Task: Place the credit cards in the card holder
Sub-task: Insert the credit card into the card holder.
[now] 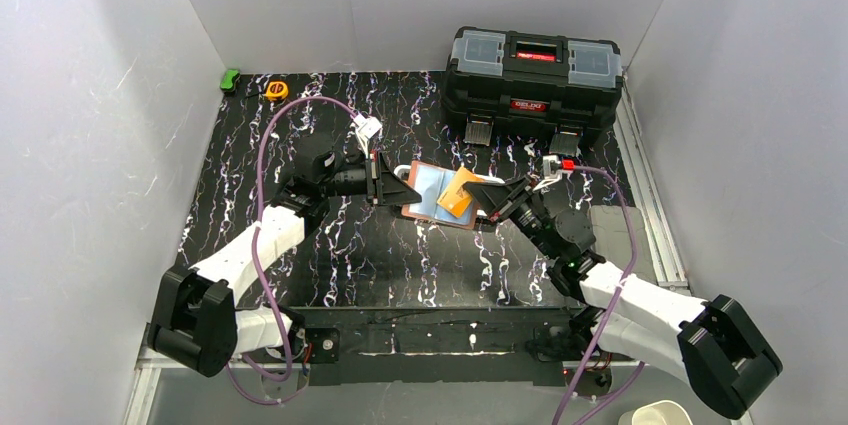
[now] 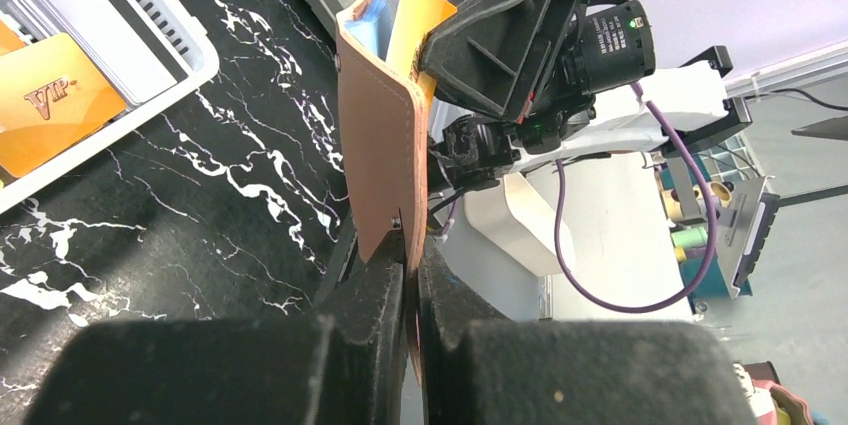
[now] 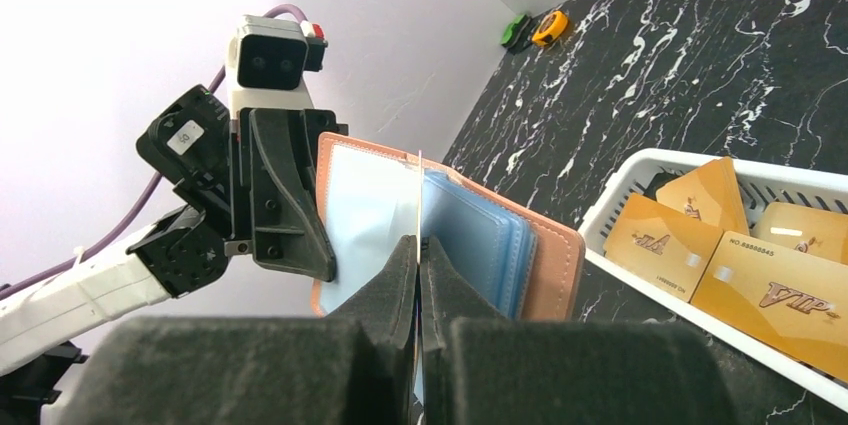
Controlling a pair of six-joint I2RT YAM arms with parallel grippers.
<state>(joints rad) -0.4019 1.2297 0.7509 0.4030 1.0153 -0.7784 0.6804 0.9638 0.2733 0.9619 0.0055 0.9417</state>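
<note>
The card holder [image 1: 432,195], salmon-pink outside with light blue sleeves inside, is held open above the mat. My left gripper [image 1: 408,192] is shut on its left cover; the left wrist view shows the salmon flap [image 2: 380,145] pinched between the fingers [image 2: 385,295]. My right gripper [image 1: 478,192] is shut on an orange credit card [image 1: 458,192], which stands tilted among the sleeves. From the right wrist that card [image 3: 418,190] is seen edge-on between blue sleeves [image 3: 470,235]. More orange credit cards [image 3: 780,285] lie in a white basket.
The white slotted basket [image 3: 620,185] sits on the mat beneath the raised card holder, also seen as a basket rim [image 2: 190,55] from the left wrist. A black toolbox [image 1: 535,70] stands at the back right. A green object [image 1: 230,79] and an orange tape measure [image 1: 276,90] lie at the back left.
</note>
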